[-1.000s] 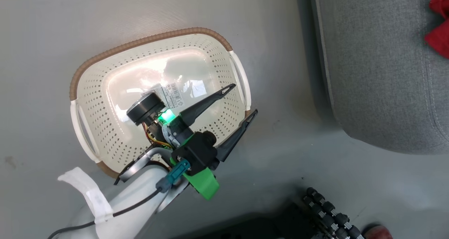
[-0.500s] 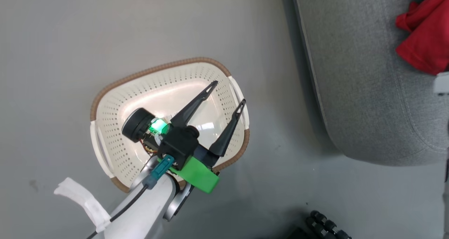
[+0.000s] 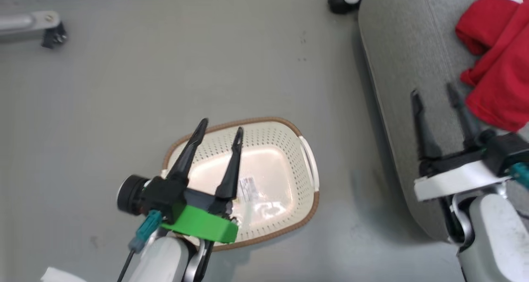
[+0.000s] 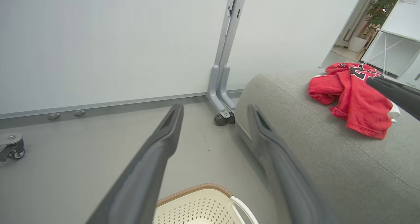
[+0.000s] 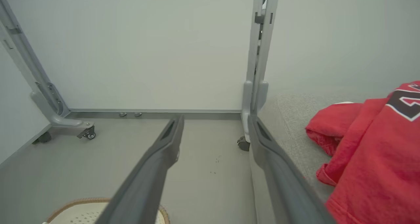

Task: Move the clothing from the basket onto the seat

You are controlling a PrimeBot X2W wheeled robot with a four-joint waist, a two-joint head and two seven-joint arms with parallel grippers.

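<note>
Head view, left claw: the left claw (image 3: 222, 125) has its two long dark fingers spread wide, with nothing between them and nothing touched.
Head view, basket: the small cream perforated plastic basket with a brown woven-look rim (image 3: 308, 216) lies on the grey floor (image 3: 165, 67) beneath this claw. The fingertips are over its far rim, and a white paper label (image 3: 248, 187) lies on its bottom just right of the right finger.
Head view, right claw: the right claw (image 3: 432, 90) is also spread and empty, above the large light-grey fabric seat cushion (image 3: 396, 67).
Head view, clothing: the crumpled red sports garments with a white band (image 3: 496, 79) lie on the seat just right of the right claw. The nearer finger does not touch them.
Left wrist view, claw: the left claw (image 4: 215, 109) is parted wide and grips nothing.
Left wrist view, surroundings: the basket (image 4: 197, 204) is below, between the finger bases. The seat (image 4: 311, 158) lies right of the right finger, with the clothing (image 4: 354, 99) well beyond on it. A grey wheeled panel post (image 4: 229, 36) stands ahead.
Right wrist view, claw: the right claw (image 5: 216, 120) is splayed apart and holds nothing.
Right wrist view, surroundings: the seat (image 5: 295, 119) and the clothing (image 5: 370, 151) are right of the right finger. The basket (image 5: 75, 214) is low, left of the left finger, and the post (image 5: 259, 53) rises ahead.
</note>
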